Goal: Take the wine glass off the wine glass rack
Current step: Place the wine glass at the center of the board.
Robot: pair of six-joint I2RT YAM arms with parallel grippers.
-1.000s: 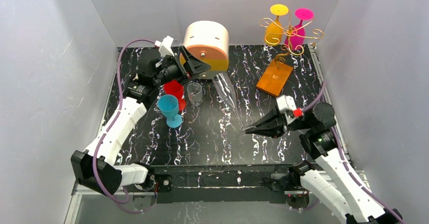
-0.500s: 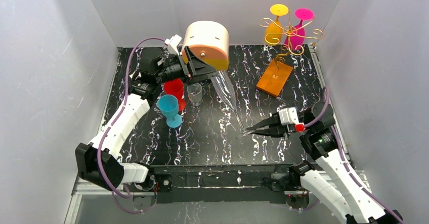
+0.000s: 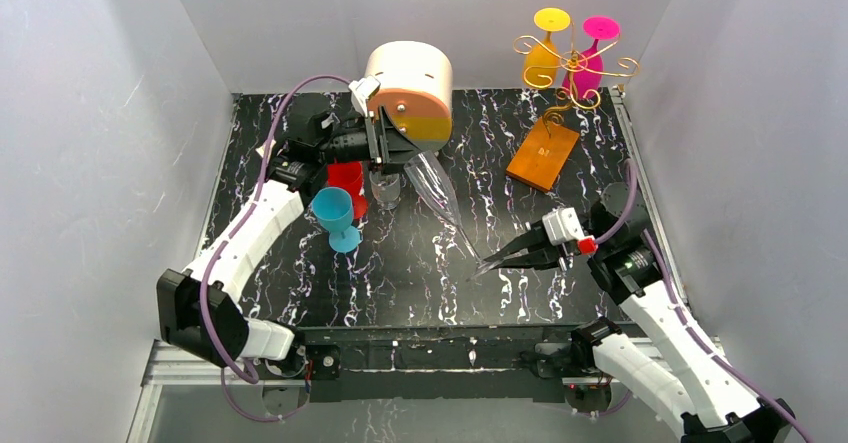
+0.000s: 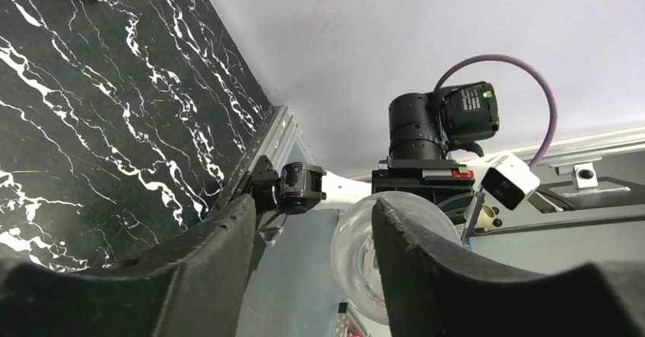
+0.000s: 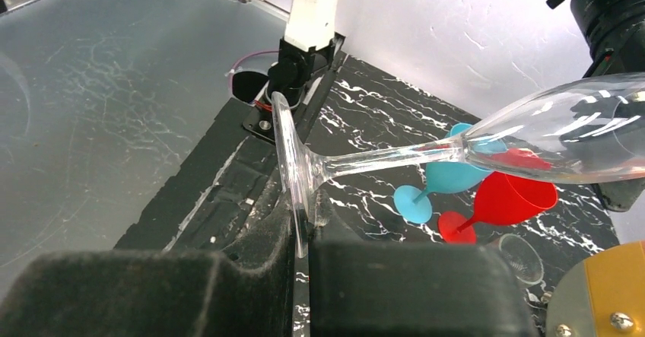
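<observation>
Right gripper [image 3: 487,260] pinches glass [image 3: 432,178] foot, mid-frame. Left gripper [image 3: 408,153], jaws half-wide, has one finger over bowl's mouth, one outside rim, not yet clamped. We close gently on bowl; we free foot once grip holds.

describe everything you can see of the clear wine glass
The clear wine glass looks transparent and empty: long tapered bowl, thin stem, flat round foot. It lies on its side in the air above the black marbled table. The right gripper is shut on its foot's edge; the left gripper, open, has one finger over the bowl's mouth and one outside the rim.
</observation>
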